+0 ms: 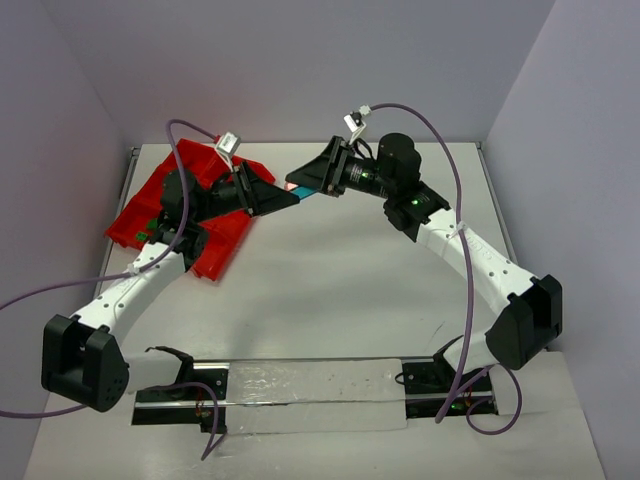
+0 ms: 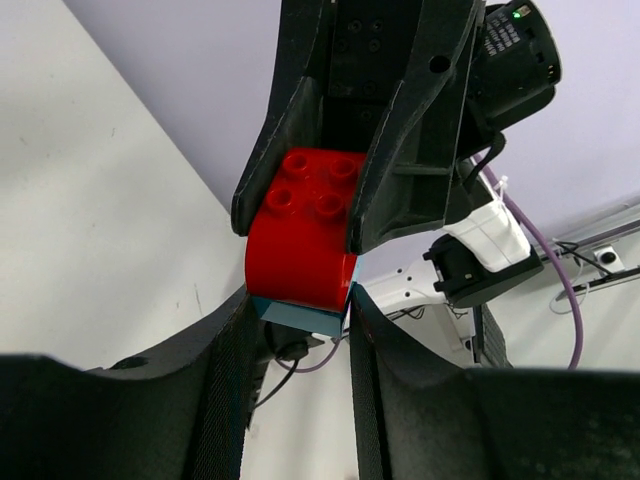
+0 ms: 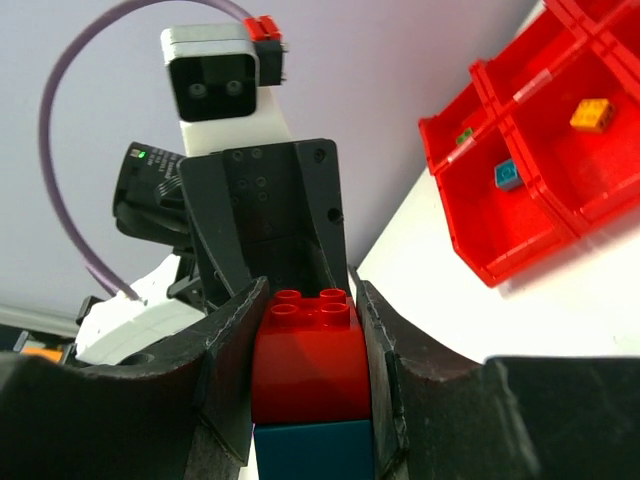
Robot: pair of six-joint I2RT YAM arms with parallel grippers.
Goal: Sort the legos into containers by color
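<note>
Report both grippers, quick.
Left gripper: shut on teal brick.
Right gripper: shut on red brick, stacked on the teal one.

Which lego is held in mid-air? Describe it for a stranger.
Beside the red tray, the left end effector and right end effector meet tip to tip. Between them, joined to a cyan lego, is the red lego: round-sided, four studs showing.
</note>
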